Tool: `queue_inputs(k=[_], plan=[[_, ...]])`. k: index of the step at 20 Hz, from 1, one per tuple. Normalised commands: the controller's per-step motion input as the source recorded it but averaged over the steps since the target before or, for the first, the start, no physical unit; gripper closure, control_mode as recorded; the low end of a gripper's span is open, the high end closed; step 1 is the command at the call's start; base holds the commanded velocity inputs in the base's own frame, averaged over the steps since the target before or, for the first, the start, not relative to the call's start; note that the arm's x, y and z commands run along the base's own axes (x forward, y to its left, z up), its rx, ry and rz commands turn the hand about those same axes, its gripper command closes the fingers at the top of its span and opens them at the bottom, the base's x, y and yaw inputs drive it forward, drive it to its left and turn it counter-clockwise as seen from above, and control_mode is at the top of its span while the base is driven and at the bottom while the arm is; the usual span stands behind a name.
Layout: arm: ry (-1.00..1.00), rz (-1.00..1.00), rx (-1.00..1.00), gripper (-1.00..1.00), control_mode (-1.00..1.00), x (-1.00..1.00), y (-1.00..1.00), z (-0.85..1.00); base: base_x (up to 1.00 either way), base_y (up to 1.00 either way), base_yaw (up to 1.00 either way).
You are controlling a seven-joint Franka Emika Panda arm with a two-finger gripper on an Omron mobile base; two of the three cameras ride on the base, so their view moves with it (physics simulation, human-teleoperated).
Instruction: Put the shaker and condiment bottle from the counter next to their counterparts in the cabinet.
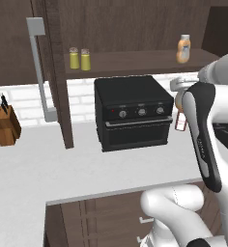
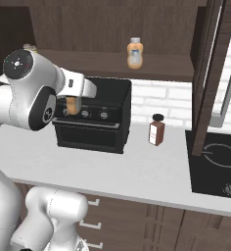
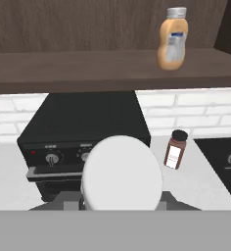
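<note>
Above the counter (image 2: 137,166), before the black oven (image 2: 95,115), the gripper (image 2: 72,105) is clamped on the orange condiment bottle (image 2: 71,105), held upright. Its twin (image 3: 172,39) stands on the cabinet shelf (image 3: 88,68), higher and to the right; both shakers (image 1: 79,59) are already shelved.

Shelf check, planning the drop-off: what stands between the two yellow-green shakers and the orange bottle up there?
Nothing: in the left base view, bare shelf board runs from the shakers to the orange bottle.
</note>
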Motion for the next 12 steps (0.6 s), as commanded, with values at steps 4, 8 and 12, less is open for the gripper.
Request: queue_inputs(k=[4,8,12], plan=[[0.02,-0.03,0.00,1.00,-1.00,0.08,0.00,0.82,0.00,0.00,0.00],[0.08,-0.04,0.00,1.00,-1.00,0.26,-0.02,0.72,0.00,0.00,0.00],[-0.06,-0.02,-0.02,1.00,-1.00,0.19,-0.06,0.26,0.00,0.00,0.00]])
